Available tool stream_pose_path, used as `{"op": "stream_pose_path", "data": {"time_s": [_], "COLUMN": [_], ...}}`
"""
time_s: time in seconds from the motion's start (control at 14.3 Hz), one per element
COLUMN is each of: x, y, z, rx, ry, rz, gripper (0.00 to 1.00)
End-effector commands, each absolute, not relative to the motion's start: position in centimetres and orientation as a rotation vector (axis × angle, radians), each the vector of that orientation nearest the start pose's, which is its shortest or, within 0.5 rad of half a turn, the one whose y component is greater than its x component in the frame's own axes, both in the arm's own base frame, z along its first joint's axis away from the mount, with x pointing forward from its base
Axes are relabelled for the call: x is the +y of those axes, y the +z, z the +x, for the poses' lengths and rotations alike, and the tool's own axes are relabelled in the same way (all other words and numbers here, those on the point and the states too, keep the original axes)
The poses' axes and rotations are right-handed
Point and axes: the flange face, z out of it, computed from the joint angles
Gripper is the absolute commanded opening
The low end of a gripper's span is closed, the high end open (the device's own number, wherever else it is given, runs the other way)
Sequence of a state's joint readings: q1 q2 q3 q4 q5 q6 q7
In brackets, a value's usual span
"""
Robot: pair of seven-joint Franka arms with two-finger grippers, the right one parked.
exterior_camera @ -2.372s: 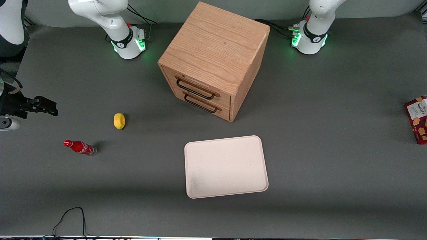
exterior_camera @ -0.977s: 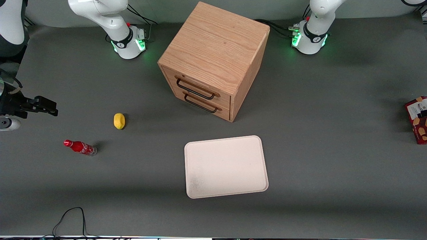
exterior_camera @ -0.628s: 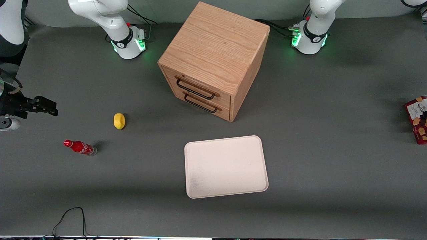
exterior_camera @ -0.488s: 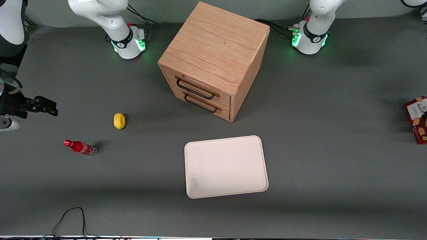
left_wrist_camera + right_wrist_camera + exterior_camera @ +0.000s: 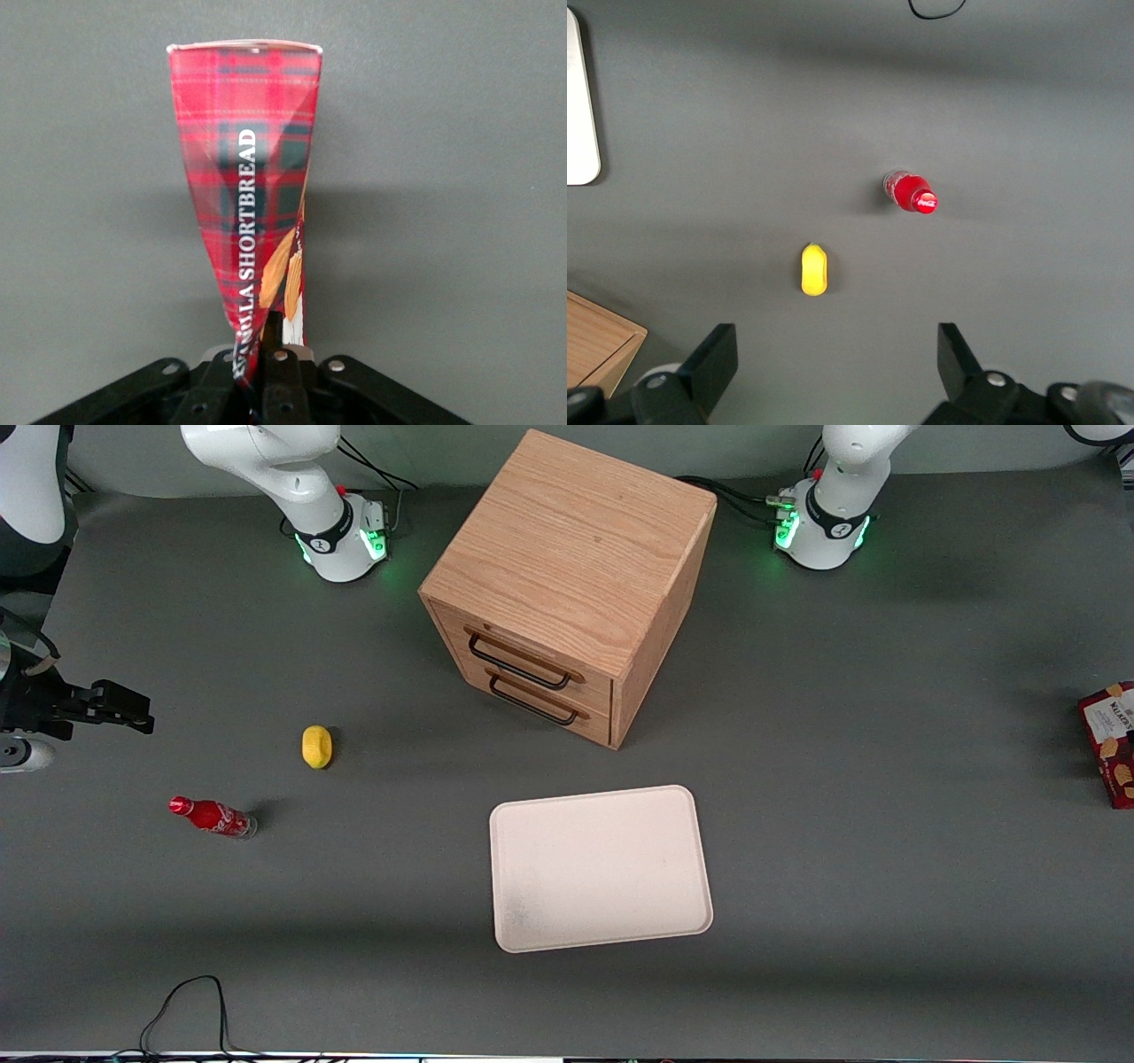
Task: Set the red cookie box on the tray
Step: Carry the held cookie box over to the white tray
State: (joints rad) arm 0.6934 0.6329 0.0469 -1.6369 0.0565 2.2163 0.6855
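At the working arm's end of the bench [image 5: 886,797], cut by the edge of the front view, stood the red cookie box [image 5: 1110,737], well apart from the tray [image 5: 600,866]. It was a long, narrow carton in dark red tartan crossed with dark green bands, with white lettering reading "SHORTBREAD" running along its narrow side and tan cookie pictures beside that. In the front view a white label panel sat at the end farther from that camera, with more tan cookies below it. In the left wrist view the box [image 5: 251,204] ran straight out from the hand [image 5: 273,350], its long axis in line with the hand's reach and its flat end cap pointing away over the grey surface. The hand was closed narrowly on the near end of the box, its black fingers pressed against both sides. The tray lay flat, cream-white with rounded corners and a low rim, near the front camera and in front of the wooden drawer cabinet [image 5: 567,580], which had two drawers with dark wire handles. Toward the parked arm's end lay a yellow lemon [image 5: 316,746] and a small red Coca-Cola bottle [image 5: 213,817], the bottle nearer the front camera. The bench was covered in a plain dark grey mat, and a black cable [image 5: 182,1010] looped at its near edge.
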Motion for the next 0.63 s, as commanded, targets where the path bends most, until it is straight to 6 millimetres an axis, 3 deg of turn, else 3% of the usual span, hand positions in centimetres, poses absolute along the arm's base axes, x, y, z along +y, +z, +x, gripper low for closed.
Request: {"op": "stream_pose_path", "data": {"time_s": [0.0, 0.56], "x": [45.1, 37.6], "y": [29.6, 52.0], "z": [51.5, 52.7], "rx": [0.042, 0.144], "ry": [0.081, 0.248], "rz": [-3.093, -3.12], "gripper": [0.0, 0.0]}}
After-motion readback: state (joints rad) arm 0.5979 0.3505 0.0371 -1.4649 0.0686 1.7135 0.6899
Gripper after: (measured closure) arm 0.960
